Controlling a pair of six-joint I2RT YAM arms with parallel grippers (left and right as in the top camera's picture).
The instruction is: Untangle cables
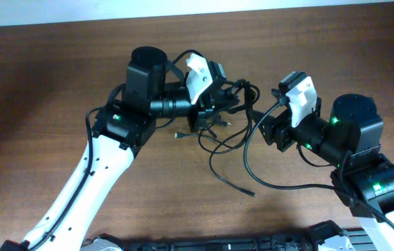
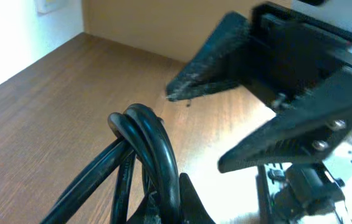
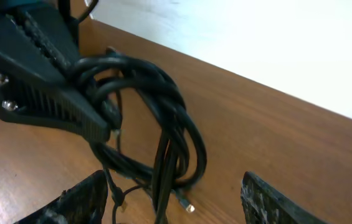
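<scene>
The cables [image 1: 244, 96] are a bunch of thin black cords held above the wooden table, with loose loops trailing down to a plug end [image 1: 252, 193]. My left gripper [image 1: 214, 111] is shut on the bunch. In the left wrist view the looped cords [image 2: 143, 140] rise from my left gripper's fingers [image 2: 185, 190]. My right gripper [image 1: 270, 129] is open just right of the bunch. In the right wrist view my right gripper [image 3: 172, 179] has wide-open fingers to either side of the hanging cords [image 3: 176, 124], not touching them, and a small metal plug [image 3: 189, 208] hangs low.
The wooden table [image 1: 57, 77] runs to a pale wall at the back. The left gripper's black finger [image 3: 38, 87] fills the upper left of the right wrist view. Another plug end [image 1: 180, 134] lies below the left gripper. Both arms stand close together.
</scene>
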